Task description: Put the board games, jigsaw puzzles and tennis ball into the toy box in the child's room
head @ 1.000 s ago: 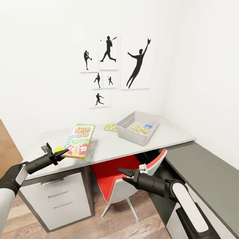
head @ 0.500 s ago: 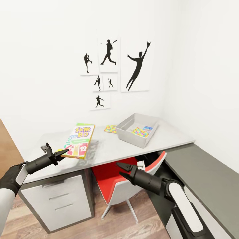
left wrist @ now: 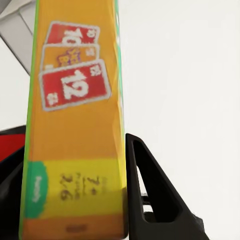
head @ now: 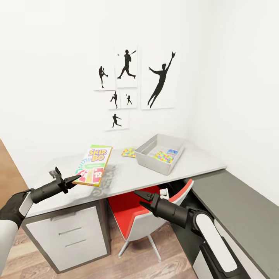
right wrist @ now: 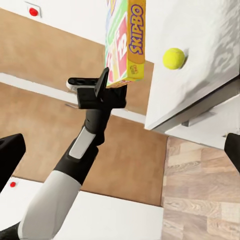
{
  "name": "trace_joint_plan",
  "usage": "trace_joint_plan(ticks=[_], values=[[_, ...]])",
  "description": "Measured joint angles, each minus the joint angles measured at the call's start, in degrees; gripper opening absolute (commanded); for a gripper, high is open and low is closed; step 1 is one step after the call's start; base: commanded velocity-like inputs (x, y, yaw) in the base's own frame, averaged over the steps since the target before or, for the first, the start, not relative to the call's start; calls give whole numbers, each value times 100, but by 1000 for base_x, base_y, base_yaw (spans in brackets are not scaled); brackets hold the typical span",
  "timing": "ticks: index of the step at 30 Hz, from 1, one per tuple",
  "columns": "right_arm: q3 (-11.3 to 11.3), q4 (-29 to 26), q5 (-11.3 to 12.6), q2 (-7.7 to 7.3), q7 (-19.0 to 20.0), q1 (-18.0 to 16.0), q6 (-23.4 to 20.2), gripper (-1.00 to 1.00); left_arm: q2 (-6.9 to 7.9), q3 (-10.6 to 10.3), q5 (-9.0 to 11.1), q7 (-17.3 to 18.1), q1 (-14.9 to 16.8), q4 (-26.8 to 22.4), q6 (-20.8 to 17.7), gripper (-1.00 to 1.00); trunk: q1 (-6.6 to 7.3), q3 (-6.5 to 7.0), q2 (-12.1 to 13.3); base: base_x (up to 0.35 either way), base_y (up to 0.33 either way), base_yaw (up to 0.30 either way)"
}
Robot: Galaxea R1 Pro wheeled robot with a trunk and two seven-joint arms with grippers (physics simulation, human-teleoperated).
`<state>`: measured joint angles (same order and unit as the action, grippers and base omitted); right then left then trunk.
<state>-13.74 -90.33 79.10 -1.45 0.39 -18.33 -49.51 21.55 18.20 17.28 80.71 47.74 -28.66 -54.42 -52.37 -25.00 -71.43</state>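
Note:
My left gripper (head: 72,179) is shut on the near edge of the SKIP BO board game (head: 93,159), holding it tilted just above the table (head: 131,174). In the left wrist view the box (left wrist: 75,125) sits between the fingers (left wrist: 150,190). The right wrist view shows the left gripper (right wrist: 102,85) with the board game (right wrist: 125,40) and the tennis ball (right wrist: 173,58) on the table beside it. One jigsaw puzzle (head: 129,152) lies beside the toy box (head: 151,164); another (head: 163,156) lies inside it. My right gripper (head: 140,198) hangs open below the table edge.
A red and white chair (head: 128,205) is tucked under the table, right behind my right gripper. White drawers (head: 68,236) stand under the table's left end. A low dark grey cabinet (head: 240,209) runs along the right wall. Baseball-player prints (head: 128,77) hang above.
The left gripper has raised the SKIP BO box a little off the table. My right gripper has drifted slightly left and up. The head view has tilted a bit upward.

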Motion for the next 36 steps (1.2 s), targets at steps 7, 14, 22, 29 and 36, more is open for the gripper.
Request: trace_joint_plan(ticks=[7, 14, 22, 29, 36], values=[[-3, -4, 28, -15, 463, 0, 27, 100, -2, -12, 2, 0, 2, 0, -1, -100, 154, 126, 281, 0, 0, 0], [4, 2, 26, -15, 505, 0, 32, 100, -4, -18, 2, 0, 1, -1, 0, -100, 308, 252, 562, 0, 0, 0], [-5, 1, 33, -10, 507, 0, 35, 100, -2, -15, 2, 0, 3, -2, -1, -100, 483, 396, 883, 0, 0, -11], [-13, 0, 35, -17, 511, 2, 29, 100, -3, -16, -2, -1, 5, 2, 0, -100, 637, 538, 1164, 0, 0, -205], [-12, -3, 35, -17, 532, 2, 30, 100, 1, -16, -6, 6, 0, 3, 2, -100, 791, 688, 1445, 0, 0, -260]])
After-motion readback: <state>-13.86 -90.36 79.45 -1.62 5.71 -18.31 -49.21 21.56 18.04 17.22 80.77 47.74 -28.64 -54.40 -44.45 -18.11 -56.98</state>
